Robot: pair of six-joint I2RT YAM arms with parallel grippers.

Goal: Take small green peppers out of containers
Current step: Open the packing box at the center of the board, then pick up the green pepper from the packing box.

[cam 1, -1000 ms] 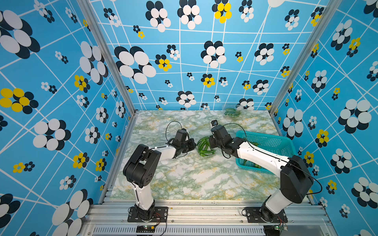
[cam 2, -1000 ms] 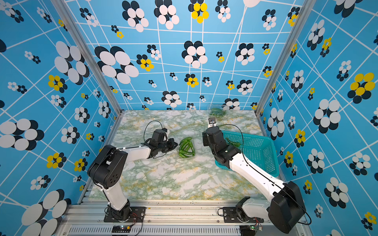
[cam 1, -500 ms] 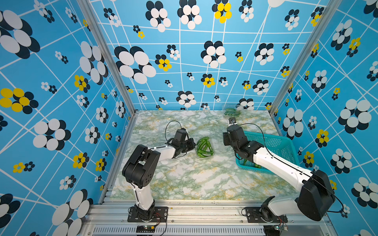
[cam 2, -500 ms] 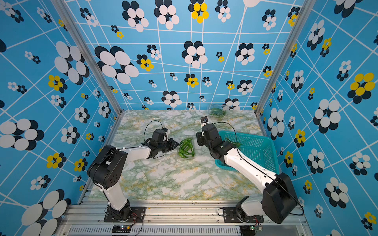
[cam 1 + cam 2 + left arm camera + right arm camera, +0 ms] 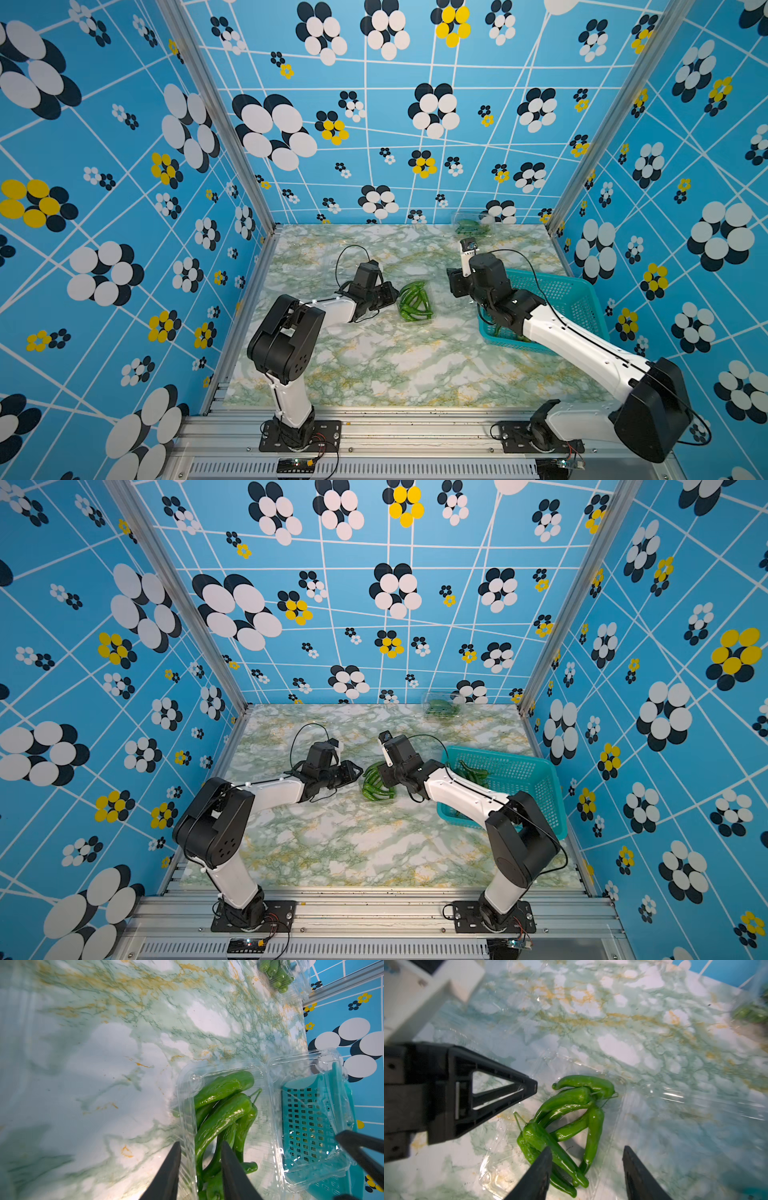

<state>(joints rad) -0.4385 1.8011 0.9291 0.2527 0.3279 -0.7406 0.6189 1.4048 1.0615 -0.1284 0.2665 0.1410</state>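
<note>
Left wrist view gives the clearest look. The open container [image 5: 188, 1126] sits mid-table [image 5: 104, 1064] with its lid [image 5: 275, 1118] flopped out flat on the right side, toward the teal basket. A bunch of small green peppers [image 5: 220, 1109] is lying inside it. The left gripper [image 5: 201, 1142] has its jaws only a little apart, straddling the box's near wall, with one finger outside and one in among the peppers. Honestly can't tell if it's actually pinching that thin plastic or just parked around it, since there seems to be a bit of slack.

Right wrist view shows the right gripper [image 5: 587, 1148] hanging over the same bunch. Its jaws are wide with nothing in them, and the peppers are right under the gap.

So I'd call this the grab step for this box: lid's open, one arm's at the wall, the other's lined up. A few loose peppers [image 5: 469, 771] are in the teal basket [image 5: 582, 299], and a second container [image 5: 471, 224] with peppers inside sits by the back wall, so the job looks partway done.

Next move, I reckon, is for the right gripper to drop in, close across the fat middles rather than the skinny stems, and lift. They're glossy and tangled, so some may slip or drag their neighbours along. The left side has to pin that flimsy box, or it'll ride up with the bunch.
</note>
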